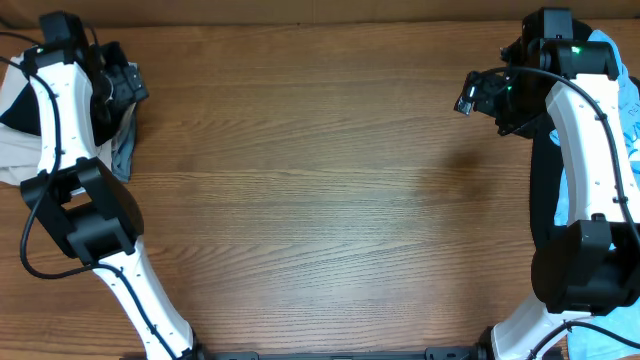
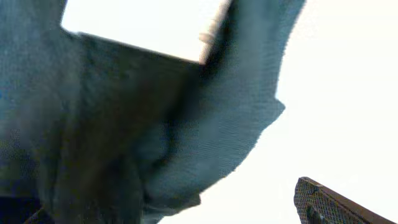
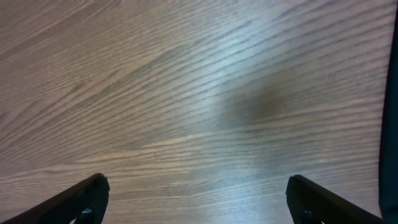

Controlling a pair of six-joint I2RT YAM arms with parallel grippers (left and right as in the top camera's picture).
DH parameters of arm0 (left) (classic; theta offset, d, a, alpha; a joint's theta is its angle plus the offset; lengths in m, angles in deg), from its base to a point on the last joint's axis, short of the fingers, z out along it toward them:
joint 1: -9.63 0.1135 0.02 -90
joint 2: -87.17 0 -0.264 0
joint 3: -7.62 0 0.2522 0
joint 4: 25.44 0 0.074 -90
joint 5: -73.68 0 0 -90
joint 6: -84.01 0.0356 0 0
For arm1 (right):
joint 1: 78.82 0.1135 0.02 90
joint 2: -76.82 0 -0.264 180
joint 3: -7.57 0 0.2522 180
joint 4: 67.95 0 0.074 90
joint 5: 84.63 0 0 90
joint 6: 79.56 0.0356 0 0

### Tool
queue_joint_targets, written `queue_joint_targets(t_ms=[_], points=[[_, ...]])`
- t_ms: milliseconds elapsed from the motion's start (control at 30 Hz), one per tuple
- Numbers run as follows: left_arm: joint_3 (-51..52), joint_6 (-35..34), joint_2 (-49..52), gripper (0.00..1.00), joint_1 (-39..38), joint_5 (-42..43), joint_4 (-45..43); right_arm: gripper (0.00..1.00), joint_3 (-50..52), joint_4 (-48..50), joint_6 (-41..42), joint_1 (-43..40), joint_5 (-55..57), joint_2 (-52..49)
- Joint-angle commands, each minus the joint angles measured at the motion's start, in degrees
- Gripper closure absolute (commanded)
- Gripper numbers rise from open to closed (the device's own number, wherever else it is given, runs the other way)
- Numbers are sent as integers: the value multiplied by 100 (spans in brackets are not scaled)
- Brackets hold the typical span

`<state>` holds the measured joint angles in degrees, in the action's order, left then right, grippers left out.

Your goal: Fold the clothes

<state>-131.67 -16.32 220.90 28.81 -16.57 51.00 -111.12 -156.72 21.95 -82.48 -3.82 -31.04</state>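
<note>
Jaws of the right gripper point(image 3: 197, 183) gaped empty over the table point(image 1: 320, 180); the left gripper point(image 1: 125, 85) was open, above dark fabric, probably the black T-shirt point(image 2: 112, 124), at the table's left edge. Fetching seemed the step in hand; next, the shirt needed spreading flat at the table's middle.

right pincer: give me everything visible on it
The right pincer is black, with two fingers that look like hard plastic. Its wrist view shows only their tips, spread wide at the lower corners, with nothing between them. It faces the bare wooden table and seems to hang above it rather than touch it. From overhead it sits near the table's far right corner, reaching inward from a white arm, close to a light-blue cloth.
</note>
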Motion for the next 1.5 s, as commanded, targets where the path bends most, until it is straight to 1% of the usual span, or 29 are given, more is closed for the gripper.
queue_joint_targets(t_ms=[0, 100, 167, 267, 300, 400, 467, 600, 667, 733, 867, 1000, 1033, 1233, 1300, 1333, 1400, 1467], points=[[-651, 234, -756, 0, -188, 262, 46, 5, -168, 118, -114, 15, -66, 57], [-1016, 446, -1370, 0, -310, 236, 59, 5, -299, 81, -157, 15, -144, 59], [-1054, 457, -1757, 0, -326, 219, 59, 5, -498, -31, -160, 15, -144, 59], [-1054, 461, -2393, 0, -326, 221, 229, 4, -1073, -323, -243, 15, -162, 98], [-1054, 481, -2546, 0, -326, 219, 310, 0, -1279, -422, -245, 15, -164, 116], [-1054, 741, -2911, 0, -326, 219, 540, 0, -1869, -695, -262, 15, -164, 136], [-1054, 780, -3086, 0, -326, 227, 728, 0, -2212, -907, -260, 17, -166, 146], [-1051, 772, -3143, 0, -352, 483, 1220, 0, -2712, -1390, -262, 17, -162, 271], [-1019, 734, -3084, 0, -358, 476, 1513, 0, -2800, -1469, -260, 17, -157, 422], [-986, 734, -3014, 0, -356, 476, 1617, 0, -2835, -1471, -258, 17, -160, 699], [-957, 734, -2922, 0, -356, 476, 1641, 0, -2835, -1449, -142, 17, -162, 1388], [-957, 734, -2911, 0, -356, 476, 1641, 0, -2833, -1512, 1005, 17, -446, 2151], [-957, 737, -2911, 0, -356, 474, 1641, 0, -2833, -1519, 1080, 15, -459, 2262], [-957, 734, -2911, 0, -356, 476, 1641, 0, -2833, -1526, 1058, 15, -417, 2702], [-957, 737, -2911, 0, -356, 474, 1641, 0, -2833, -1582, 1064, 15, 256, 2712], [-957, 734, -2911, 0, -356, 474, 1641, 0, -2828, -1617, 1064, 15, 400, 2710], [-955, 734, -2911, 0, -356, 474, 1641, 0, -2820, -1744, 1067, 15, 413, 2697], [-957, 737, -2911, 0, -356, 474, 1641, 0, -2752, -1620, 1064, 15, 544, 2699]])
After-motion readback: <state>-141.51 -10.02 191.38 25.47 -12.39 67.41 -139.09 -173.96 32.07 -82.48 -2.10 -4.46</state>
